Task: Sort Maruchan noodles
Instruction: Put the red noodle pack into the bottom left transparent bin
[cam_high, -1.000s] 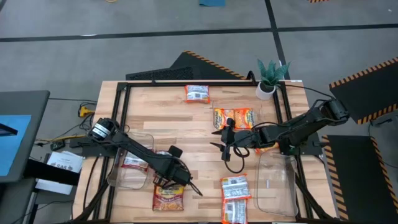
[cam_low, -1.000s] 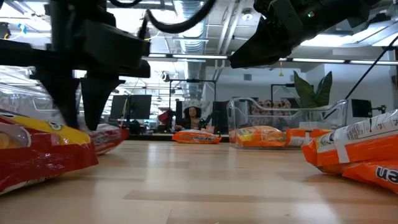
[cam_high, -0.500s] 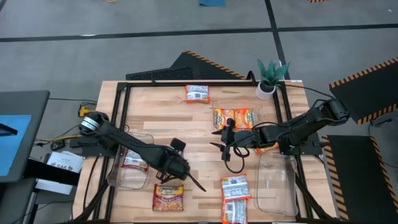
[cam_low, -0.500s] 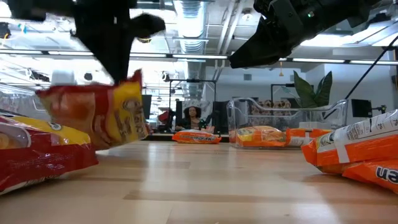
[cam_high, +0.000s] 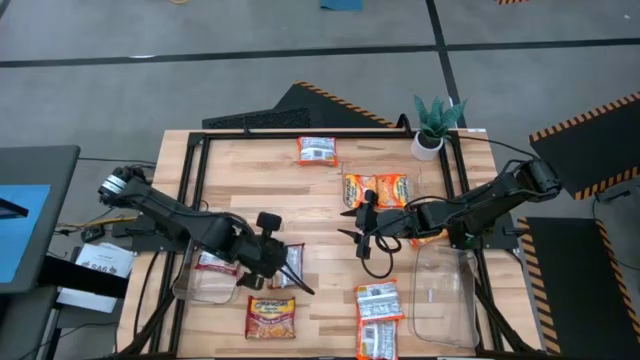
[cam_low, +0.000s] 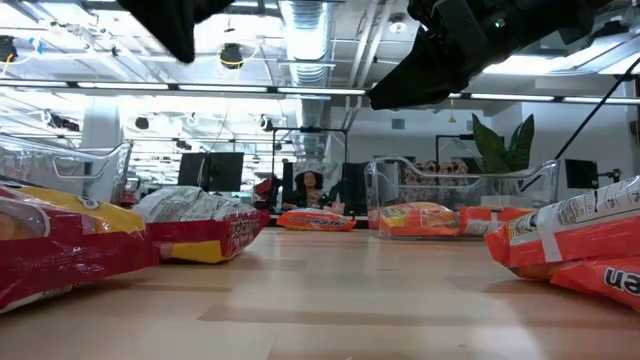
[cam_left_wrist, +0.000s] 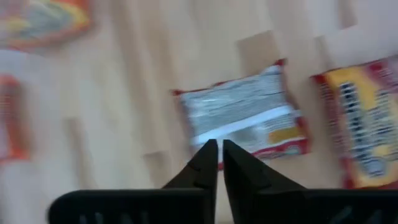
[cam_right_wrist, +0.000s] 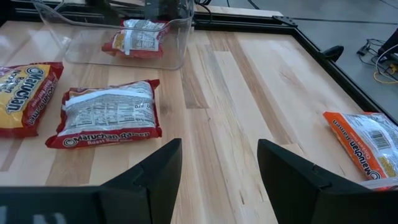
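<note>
Several Maruchan packets lie flat on the table. A silver-and-red packet (cam_high: 288, 262) (cam_left_wrist: 245, 118) (cam_right_wrist: 109, 115) rests near the left clear bin (cam_high: 195, 285), with a red-and-yellow packet (cam_high: 271, 315) beside it. My left gripper (cam_high: 300, 287) (cam_left_wrist: 216, 149) hovers above the silver-and-red packet, shut and empty. My right gripper (cam_high: 350, 225) (cam_right_wrist: 217, 165) hangs open over mid-table, near two orange packets (cam_high: 378, 188). Another packet (cam_right_wrist: 138, 36) lies inside the left bin.
A silver-and-orange packet (cam_high: 317, 150) lies near the far edge, and two silver-and-orange ones (cam_high: 377, 318) near the front edge. The right clear bin (cam_high: 445, 295) stands at the right front. A potted plant (cam_high: 435, 125) occupies the far right corner. A black frame (cam_high: 300, 133) rims the table.
My left gripper lifted the silver-and-red packet off the table by one end, so it hung below the fingers, then let it go and rose toward the table's left. The packet now lies flat, a little farther from the red-and-yellow packet than before.
</note>
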